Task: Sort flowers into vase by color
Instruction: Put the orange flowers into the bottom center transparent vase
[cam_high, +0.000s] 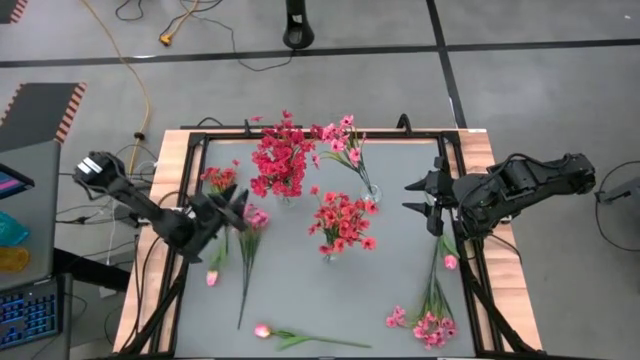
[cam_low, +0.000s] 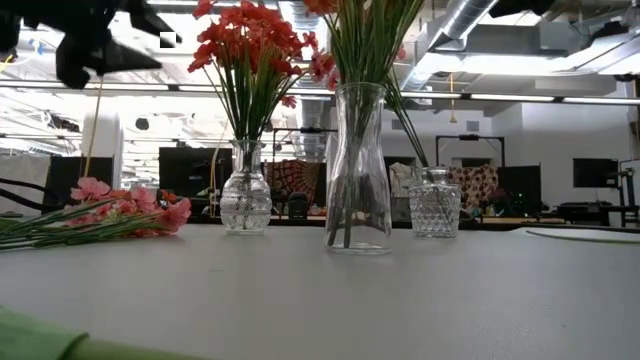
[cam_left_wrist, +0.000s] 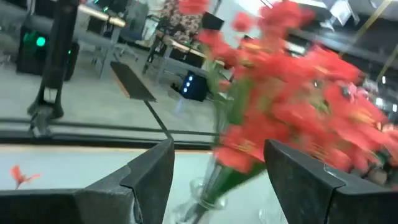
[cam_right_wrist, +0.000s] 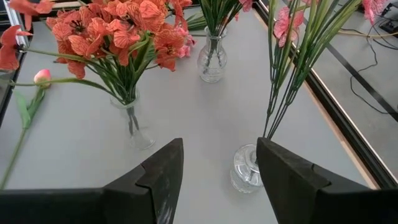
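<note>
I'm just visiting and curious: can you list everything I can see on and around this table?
Vases: three, clear glass, mid-table; they hold crimson, red and light pink blooms.
Loose pink sprays: bunch, table's right front.
Pink spray: one, lying left of centre.
Tulip buds: two or more, pink, front and left.
Table: one, grey top, wooden edge.
Cable: yellow, on floor.
Left hand: open, by the left flowers.
Right hand: open, near the pink vase.
</note>
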